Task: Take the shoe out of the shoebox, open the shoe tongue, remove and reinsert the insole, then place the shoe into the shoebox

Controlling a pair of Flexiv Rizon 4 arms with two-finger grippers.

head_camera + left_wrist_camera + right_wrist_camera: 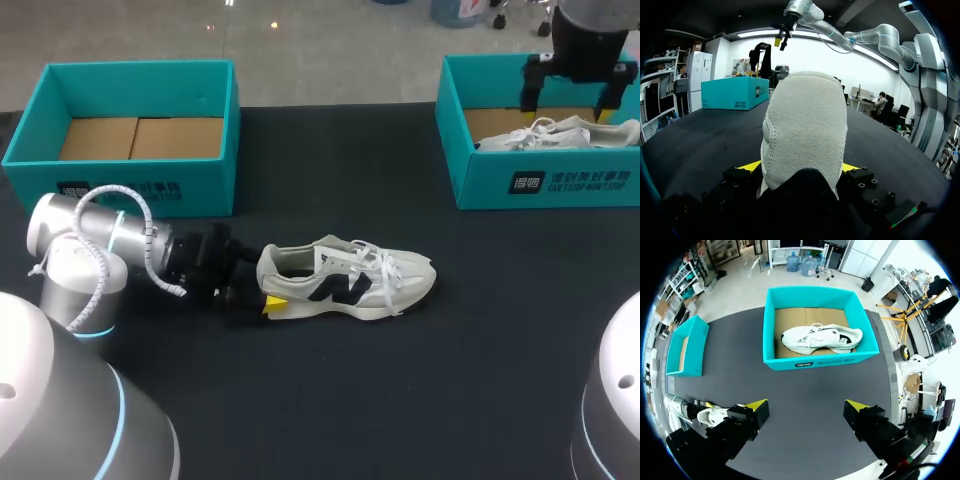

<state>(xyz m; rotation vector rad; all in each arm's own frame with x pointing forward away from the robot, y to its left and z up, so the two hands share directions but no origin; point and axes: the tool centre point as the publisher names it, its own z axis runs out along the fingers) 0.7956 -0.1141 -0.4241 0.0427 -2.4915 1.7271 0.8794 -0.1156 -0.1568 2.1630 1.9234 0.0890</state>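
Your left tool is clamped on the heel of the white sneaker. That sneaker lies on the black counter in the middle of the frame. Your right tool hangs over the right shoebox at the upper right, fingers wide apart. A second sneaker lies inside that box. The left shoebox sits at the upper left.

Blurred print: left shoebox, right shoebox
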